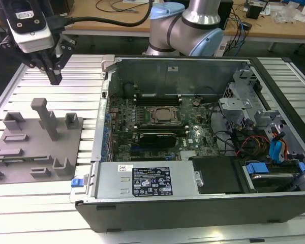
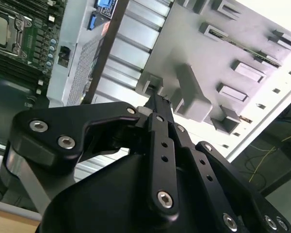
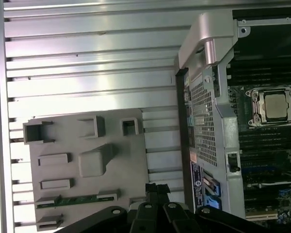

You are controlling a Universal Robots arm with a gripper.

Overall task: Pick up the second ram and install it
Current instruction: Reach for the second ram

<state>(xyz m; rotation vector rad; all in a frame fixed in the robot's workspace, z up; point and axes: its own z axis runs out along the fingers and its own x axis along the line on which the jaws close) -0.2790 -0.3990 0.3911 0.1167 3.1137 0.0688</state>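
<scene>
Currently, my gripper [image 1: 55, 79] hangs above the gray holder tray [image 1: 66, 152], fingers closed and empty. In the first wrist view the second ram [image 3: 77, 199] sits between two holder blocks on that tray, off to one side of the fingertips. I cannot tell whether it stands on edge or lies flat. A good pick calls for opened fingers, set square across the stick's thin faces, centred along its length, and clear of the blocks.

Bright, even overhead light; glare streaks the ribbed desk [image 3: 87, 58] in the first wrist view; the computer case [image 1: 168, 71] interior is darker.
</scene>
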